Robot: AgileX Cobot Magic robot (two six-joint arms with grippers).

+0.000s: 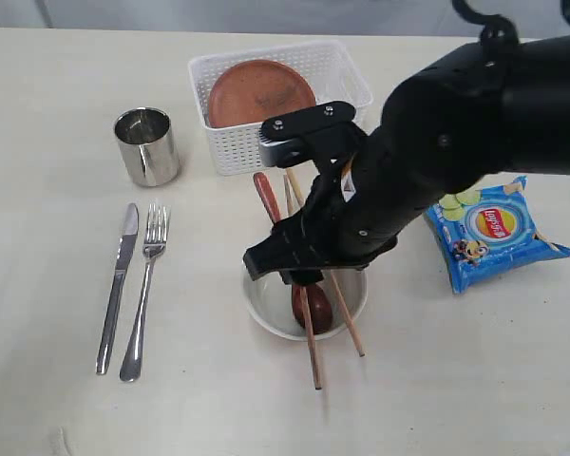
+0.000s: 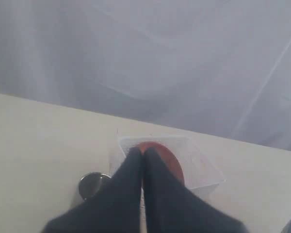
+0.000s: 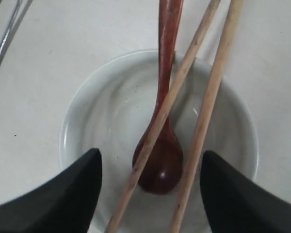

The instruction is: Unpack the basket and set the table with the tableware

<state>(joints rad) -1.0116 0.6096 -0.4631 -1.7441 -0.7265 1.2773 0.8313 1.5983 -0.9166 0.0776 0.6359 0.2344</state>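
Observation:
The white basket [image 1: 230,144] stands at the back of the cream table [image 1: 57,228] with the brown plate [image 1: 259,93] leaning inside it. A cream bowl [image 1: 264,309] in front holds the reddish-brown spoon [image 1: 266,195], and the two chopsticks [image 1: 312,353] lie across it. My right gripper [image 3: 150,182] hovers open over the bowl [image 3: 82,116], one finger each side of the chopsticks [image 3: 211,92] and spoon bowl [image 3: 160,167]. The steel cup [image 1: 146,144], knife [image 1: 118,285] and fork [image 1: 144,290] lie on the left. My left gripper [image 2: 144,151] is shut and empty, held high and pointing nearly level toward the basket [image 2: 203,167] and plate [image 2: 170,162].
A blue chip packet [image 1: 494,233] lies on the table to the right of the bowl, partly under my right arm. The steel cup [image 2: 91,185] also shows in the left wrist view, beside the basket.

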